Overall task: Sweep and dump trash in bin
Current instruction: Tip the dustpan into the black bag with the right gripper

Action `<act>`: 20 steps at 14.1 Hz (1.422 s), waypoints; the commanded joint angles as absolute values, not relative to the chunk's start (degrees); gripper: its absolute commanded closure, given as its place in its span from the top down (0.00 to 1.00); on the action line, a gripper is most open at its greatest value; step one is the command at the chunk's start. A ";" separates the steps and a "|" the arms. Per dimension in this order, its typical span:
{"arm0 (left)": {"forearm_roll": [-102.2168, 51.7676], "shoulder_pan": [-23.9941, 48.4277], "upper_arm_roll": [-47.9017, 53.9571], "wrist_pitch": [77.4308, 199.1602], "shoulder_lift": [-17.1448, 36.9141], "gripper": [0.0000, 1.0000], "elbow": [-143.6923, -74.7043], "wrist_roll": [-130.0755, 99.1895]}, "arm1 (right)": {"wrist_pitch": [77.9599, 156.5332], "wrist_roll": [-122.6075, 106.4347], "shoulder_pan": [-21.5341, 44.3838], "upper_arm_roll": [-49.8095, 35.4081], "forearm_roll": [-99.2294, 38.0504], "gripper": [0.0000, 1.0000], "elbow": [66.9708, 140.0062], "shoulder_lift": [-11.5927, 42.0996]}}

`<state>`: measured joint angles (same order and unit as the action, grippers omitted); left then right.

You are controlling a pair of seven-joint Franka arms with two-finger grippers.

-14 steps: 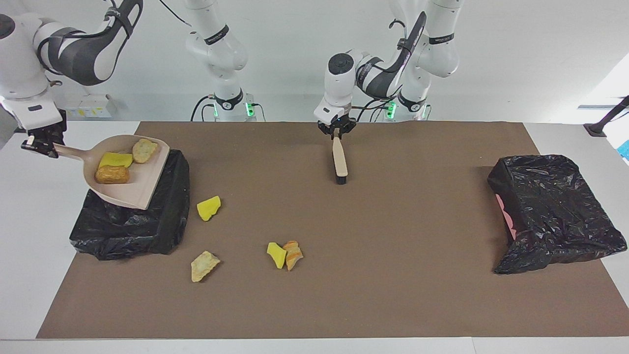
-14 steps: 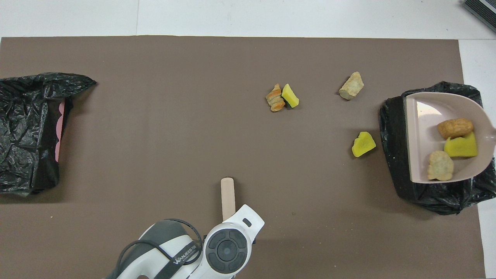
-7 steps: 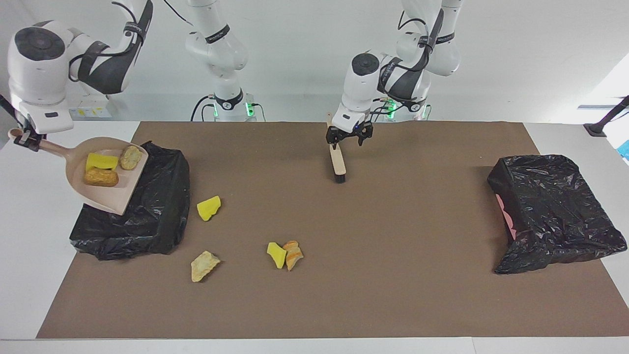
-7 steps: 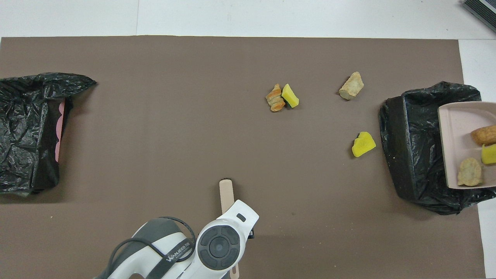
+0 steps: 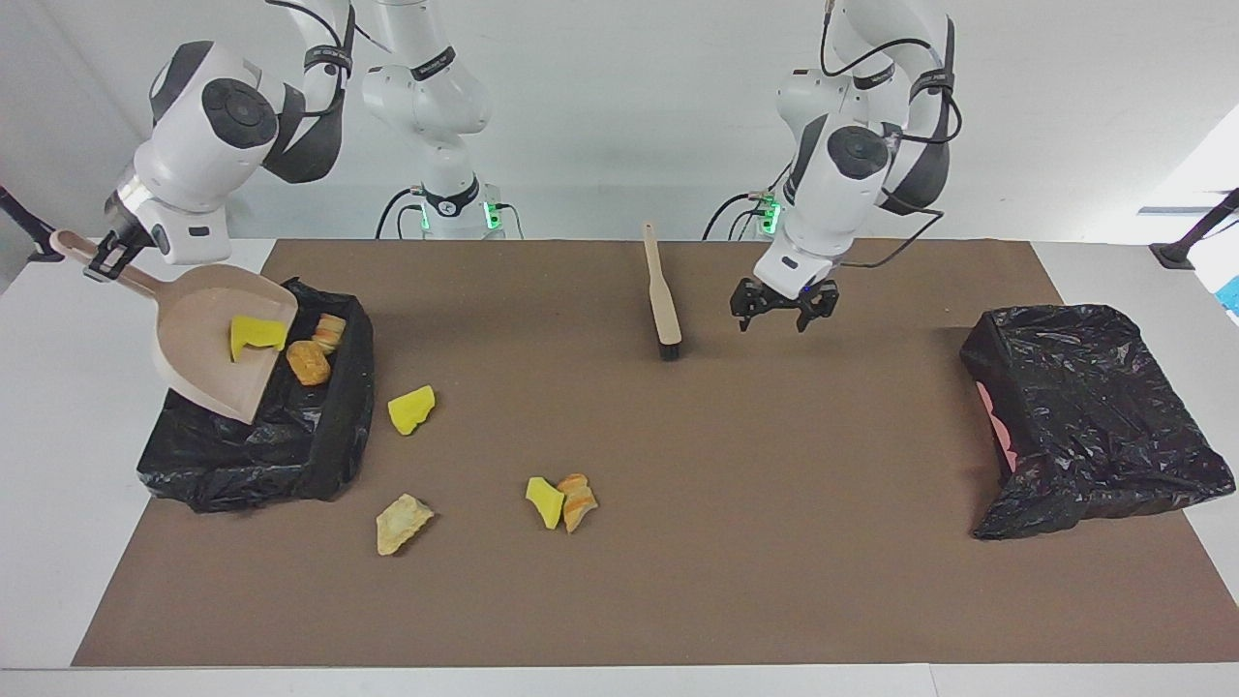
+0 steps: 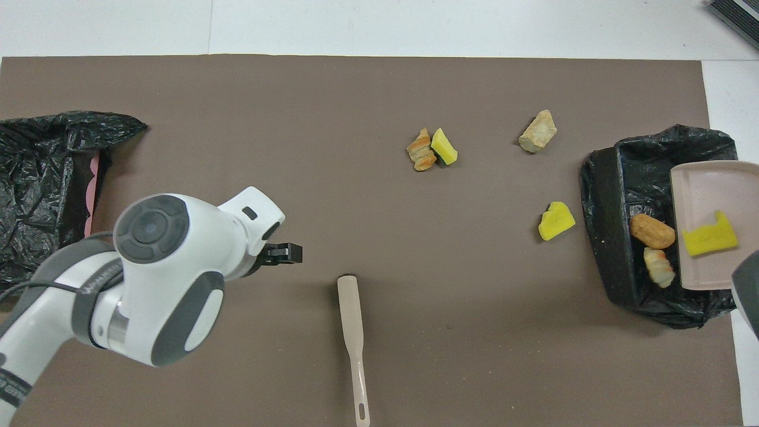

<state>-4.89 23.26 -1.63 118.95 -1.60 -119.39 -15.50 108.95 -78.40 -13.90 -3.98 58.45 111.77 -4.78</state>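
The facing view shows us what is new since a second ago: the left gripper [image 5: 774, 319] has let go of the brush [image 5: 663, 300] and now hangs over the brown mat [image 5: 736, 571] with its fingers spread, empty, the brush lying flat just beside it toward the right arm's end of the table. At the same time the right gripper [image 5: 102, 259], closed on the handle of the dustpan [image 5: 208, 353], has tipped the pan over the bin [image 5: 319, 445] lined with black plastic below it. Two tan-orange pieces [image 5: 308, 364] have slid out into that bin, while one yellow chunk [image 5: 256, 334] still sticks on the tilted pan. We judge that the first load is almost dumped and that a second sweep is still needed. The rest of the trash is on the mat, well apart from both grippers: a yellow chunk [image 5: 411, 409] just beside the bin, a pale bread-like scrap [image 5: 402, 523], and a yellow and orange pair [image 5: 561, 501] that touch each other. The pieces look small, light and irregular, sponge and bread by appearance. A second black bag [image 5: 1094, 416] lies at the left arm's end.
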 commanded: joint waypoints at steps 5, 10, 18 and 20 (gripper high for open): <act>-3.78 10.21 -0.97 110.74 0.00 1.00 -108.37 -3.69 | 105.30 -76.99 -11.78 -4.57 68.38 0.00 110.40 -5.80; -2.37 3.96 -1.05 102.67 -0.17 1.00 -101.44 3.60 | 97.83 -76.47 -6.08 -4.83 67.42 0.00 106.71 -5.01; -1.23 2.37 -1.41 91.85 -1.84 1.00 -95.45 3.78 | 95.19 -64.28 -0.10 -5.45 49.51 0.00 99.85 -0.80; -1.23 2.46 -0.97 91.32 -3.42 1.00 -95.45 3.78 | 95.19 -56.38 1.31 -5.45 43.18 0.00 98.62 0.17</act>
<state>-2.41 3.17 -1.74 93.36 -1.97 -96.08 3.21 96.69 -62.33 0.14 -5.24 47.99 101.60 -1.73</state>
